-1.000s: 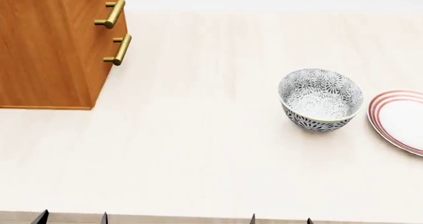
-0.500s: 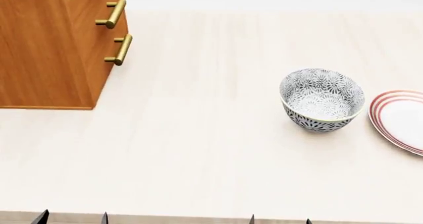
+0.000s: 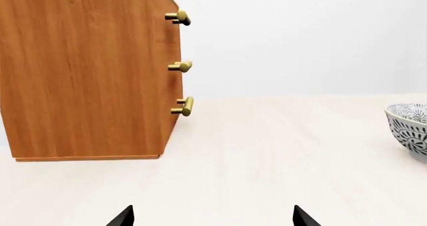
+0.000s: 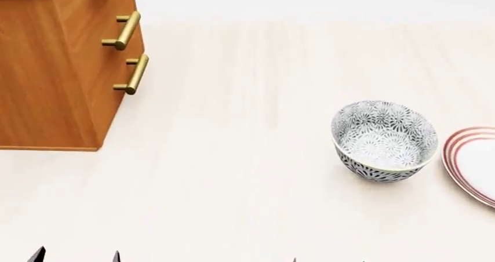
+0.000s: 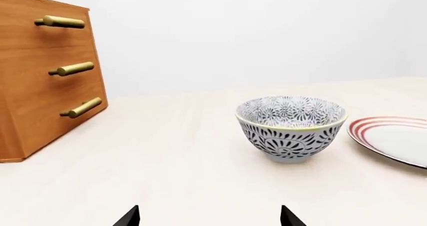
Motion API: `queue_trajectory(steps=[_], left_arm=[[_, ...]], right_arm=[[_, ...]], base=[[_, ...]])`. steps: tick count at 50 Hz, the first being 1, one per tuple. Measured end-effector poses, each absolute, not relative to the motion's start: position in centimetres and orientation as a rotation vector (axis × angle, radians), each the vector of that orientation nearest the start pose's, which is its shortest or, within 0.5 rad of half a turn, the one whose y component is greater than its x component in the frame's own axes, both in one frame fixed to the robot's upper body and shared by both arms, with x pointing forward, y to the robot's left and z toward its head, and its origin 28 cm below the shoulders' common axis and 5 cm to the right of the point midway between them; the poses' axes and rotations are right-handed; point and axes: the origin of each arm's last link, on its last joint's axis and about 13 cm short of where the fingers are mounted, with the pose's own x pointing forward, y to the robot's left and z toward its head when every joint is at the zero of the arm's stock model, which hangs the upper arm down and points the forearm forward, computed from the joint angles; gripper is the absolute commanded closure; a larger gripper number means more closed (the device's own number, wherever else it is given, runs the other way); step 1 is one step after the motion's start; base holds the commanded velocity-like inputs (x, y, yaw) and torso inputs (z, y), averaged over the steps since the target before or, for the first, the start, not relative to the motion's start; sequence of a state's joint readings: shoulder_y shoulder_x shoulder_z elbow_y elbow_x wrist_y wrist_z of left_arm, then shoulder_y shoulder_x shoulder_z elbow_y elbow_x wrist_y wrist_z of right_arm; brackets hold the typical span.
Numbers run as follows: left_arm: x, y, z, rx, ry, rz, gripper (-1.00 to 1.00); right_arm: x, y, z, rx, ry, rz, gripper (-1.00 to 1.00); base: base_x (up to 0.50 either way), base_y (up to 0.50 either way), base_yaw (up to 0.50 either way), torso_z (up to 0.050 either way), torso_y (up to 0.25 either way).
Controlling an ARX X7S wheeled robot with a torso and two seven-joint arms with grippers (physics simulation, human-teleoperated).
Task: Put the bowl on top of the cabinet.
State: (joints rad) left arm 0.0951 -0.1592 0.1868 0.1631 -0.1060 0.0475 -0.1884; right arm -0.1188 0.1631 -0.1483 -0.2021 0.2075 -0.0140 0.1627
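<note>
Since both the left gripper (image 3: pixel 212 217) and right gripper (image 5: pixel 210 216) stand wide open and empty, a careless reach risks knocking the patterned bowl (image 5: pixel 291 128) into the red-ringed plate (image 5: pixel 393 138).

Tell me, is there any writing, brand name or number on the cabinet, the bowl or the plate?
None. The cabinet shows only wood grain and brass handles, the bowl only a grey-black floral pattern, and the plate only red rings. No text appears on the table either.
</note>
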Motion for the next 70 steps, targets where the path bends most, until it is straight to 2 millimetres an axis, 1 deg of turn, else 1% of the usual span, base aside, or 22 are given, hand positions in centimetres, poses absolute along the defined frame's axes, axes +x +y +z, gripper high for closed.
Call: queue_trajectory(steps=[14, 28, 53, 70], left_arm=[[17.2, 19.9, 3.8, 0.02, -0.152, -0.011, -1.0], [16.7, 19.8, 4.1, 0.015, -0.178, -0.003, -1.0], [16.6, 19.7, 4.1, 0.014, -0.183, -0.003, -1.0], [16.6, 19.7, 4.1, 0.015, -0.183, -0.004, -1.0]], right_arm=[[16.5, -9.7, 3.7, 0.076, -0.117, 0.033, -1.0], [15.6, -9.6, 4.0, 0.073, -0.15, 0.039, -1.0], [15.2, -9.6, 4.1, 0.071, -0.167, 0.044, -1.0], [15.2, -9.5, 4.0, 0.071, -0.191, 0.022, -1.0]], base=[[0.23, 0.0, 0.0, 0.0, 0.0], [0.24, 0.0, 0.0, 0.0, 0.0], [0.28, 0.0, 0.0, 0.0, 0.0], [0.01, 0.0, 0.0, 0.0, 0.0]])
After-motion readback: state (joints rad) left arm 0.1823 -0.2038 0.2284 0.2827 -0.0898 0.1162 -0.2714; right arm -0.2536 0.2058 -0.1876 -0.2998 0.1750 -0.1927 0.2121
